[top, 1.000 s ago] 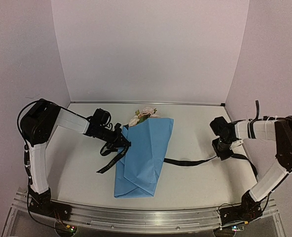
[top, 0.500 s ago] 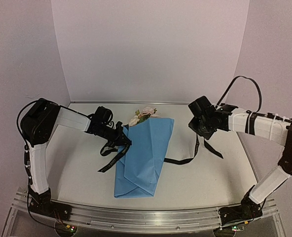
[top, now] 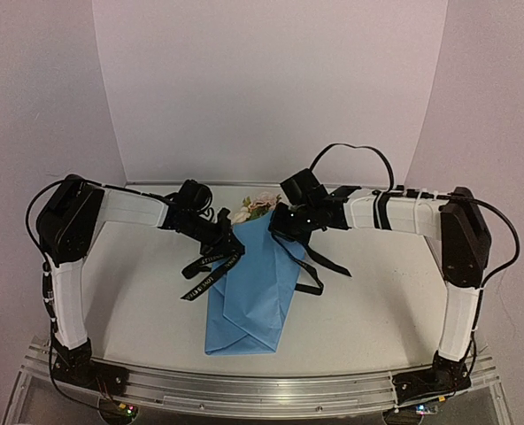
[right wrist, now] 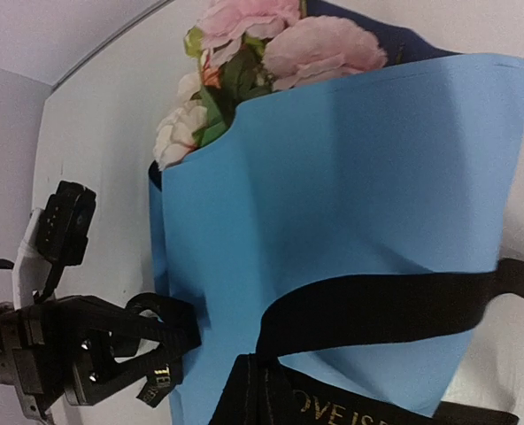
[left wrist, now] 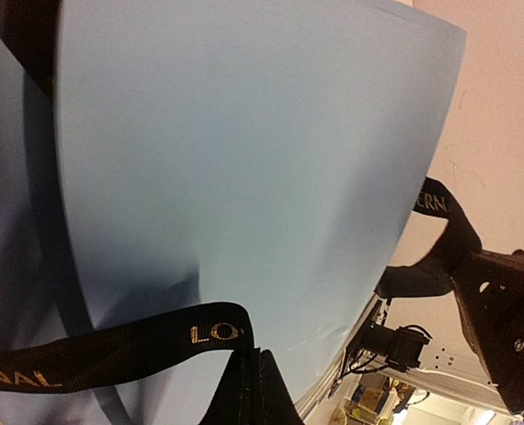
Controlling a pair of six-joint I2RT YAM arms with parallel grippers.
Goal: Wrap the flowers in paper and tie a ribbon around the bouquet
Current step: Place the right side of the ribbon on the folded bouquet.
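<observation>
1. Paper (top: pixel 253 305) lay as a folded cone on the table (top: pixel 377 305), narrow tip nearest.
2. At the paper's left edge, we saw the left gripper (top: pixel 230 248) pinched shut on the ribbon (top: pixel 211 276).
3. Above the paper's right edge, the right gripper (top: pixel 281 228) was clamped shut on the same ribbon.
4. Flowers (top: pixel 262 204) poked from the paper's far end.

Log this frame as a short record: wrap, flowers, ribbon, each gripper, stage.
paper wrap: light blue, closed around the stems, folded tip toward the arms
flowers: pink and white heads stick out of the far end
ribbon: black, passed under the paper, no knot visible
left gripper: shut on ribbon at wrap's left edge
right gripper: shut on ribbon, over wrap's upper part
stage: wrapped, tie unfinished
</observation>
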